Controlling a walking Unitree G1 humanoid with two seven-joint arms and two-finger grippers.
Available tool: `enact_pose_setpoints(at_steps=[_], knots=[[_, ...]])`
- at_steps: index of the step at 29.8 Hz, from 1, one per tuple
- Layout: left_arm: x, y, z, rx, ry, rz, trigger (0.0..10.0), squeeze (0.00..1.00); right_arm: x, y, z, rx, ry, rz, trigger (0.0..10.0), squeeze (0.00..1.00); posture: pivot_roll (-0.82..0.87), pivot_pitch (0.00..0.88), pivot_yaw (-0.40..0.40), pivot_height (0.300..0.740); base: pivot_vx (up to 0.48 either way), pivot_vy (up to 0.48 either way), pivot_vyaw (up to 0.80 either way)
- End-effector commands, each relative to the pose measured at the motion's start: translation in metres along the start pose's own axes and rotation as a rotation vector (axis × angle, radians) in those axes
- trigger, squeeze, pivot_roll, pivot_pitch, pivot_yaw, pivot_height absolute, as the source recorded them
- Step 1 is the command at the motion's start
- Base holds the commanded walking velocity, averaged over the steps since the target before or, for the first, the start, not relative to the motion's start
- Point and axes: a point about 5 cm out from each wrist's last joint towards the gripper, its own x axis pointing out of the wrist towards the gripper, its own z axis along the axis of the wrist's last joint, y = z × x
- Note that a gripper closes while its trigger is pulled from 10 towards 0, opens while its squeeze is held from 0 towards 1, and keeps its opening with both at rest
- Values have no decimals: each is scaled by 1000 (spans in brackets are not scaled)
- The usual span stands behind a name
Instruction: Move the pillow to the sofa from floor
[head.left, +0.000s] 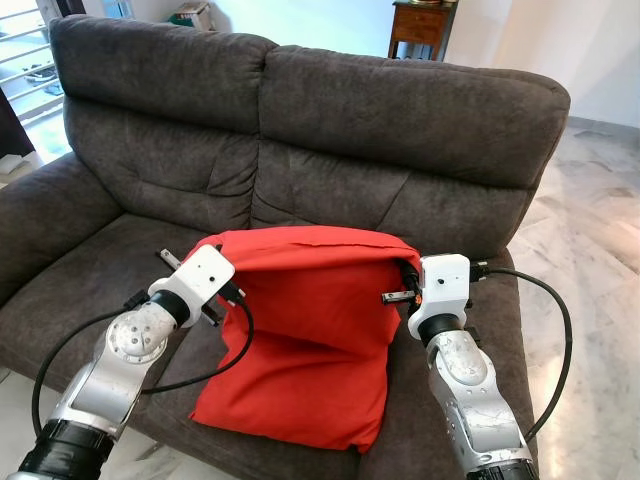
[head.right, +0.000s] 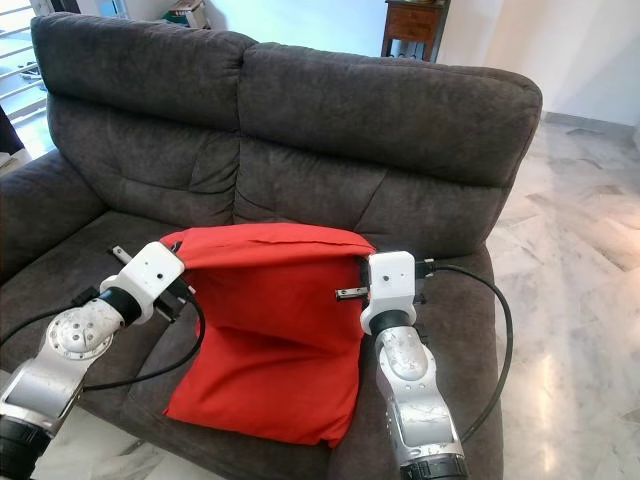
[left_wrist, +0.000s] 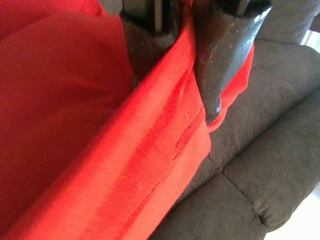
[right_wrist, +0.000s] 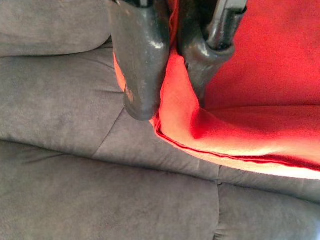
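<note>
The red pillow (head.left: 300, 330) is held upright over the seat of the dark grey sofa (head.left: 400, 110), in front of the seam between the two back cushions. Its top edge is stretched between the two grippers, and its lower part hangs down to the front edge of the seat, where the bottom corner droops slightly past the seat's front. The fabric sags in soft folds between the held corners.

The upper left corner of the pillow is pinched by the left gripper (left_wrist: 187, 65); in the left wrist view a fold of red cloth is seen clamped between the two black fingers (left_wrist: 225, 55), with the sofa cushion behind it. The upper right corner is pinched in the same way by the right gripper (right_wrist: 167, 65); in the right wrist view the red hem is squeezed between the fingers, and the grey seat and backrest lie beyond it.

Both silver arms are raised from below, one on each side of the pillow, with black cables looping from the wrists.

Behind the sofa a wooden cabinet (head.left: 422, 25) stands against the wall, and pale marble floor (head.left: 590, 250) is seen to the right of the sofa.
</note>
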Motion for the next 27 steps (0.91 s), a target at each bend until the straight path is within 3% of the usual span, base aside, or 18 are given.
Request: enact_pose_setpoints(at_steps=[1, 3, 4, 5, 6, 7, 19, 25, 26, 27], knots=[[-10, 13, -19, -42, 97, 67, 10000, 0, -8, -36, -9, -2, 34, -167, 10000, 0, 31, 104, -1, 740, 0, 0, 0], [-14, 4, -23, -52, 107, 55, 10000, 0, -9, -36, -11, 4, 43, -168, 10000, 0, 33, 109, -2, 740, 0, 0, 0], [-16, 2, -24, -60, 108, 52, 10000, 800, -9, -35, -12, 7, 45, -165, 10000, 12, 34, 111, -3, 740, 0, 0, 0], [-16, 0, -25, -63, 109, 54, 10000, 800, -9, -34, -12, 8, 46, -161, 10000, 12, 34, 111, -3, 740, 0, 0, 0], [-18, -2, -26, -72, 112, 54, 10000, 1000, -9, -33, -13, 11, 47, -151, 10000, 867, 36, 111, -5, 740, 0, 0, 0], [-18, -4, -26, -76, 115, 51, 10000, 1000, -9, -32, -13, 14, 46, -145, 10000, 1000, 40, 112, -7, 740, 0, 0, 0], [-20, -2, -33, -61, 134, 49, 10000, 1000, -10, -33, -13, 5, 42, -165, 10000, 1000, 41, 108, -4, 740, 0, 0, 0], [-29, -12, -57, -122, 223, 56, 10000, 996, -20, -54, -37, 26, 122, -249, 10000, 980, 43, 103, -5, 740, 0, 0, 0], [-33, -16, -64, -146, 248, 50, 10000, 0, -23, -60, -44, 29, 144, -268, 10000, 635, 39, 102, -3, 740, 0, 0, 0], [-42, -24, -79, -180, 302, 46, 10000, 0, -32, -72, -61, 33, 202, -308, 10000, 0, 39, 102, -3, 740, 0, 0, 0]])
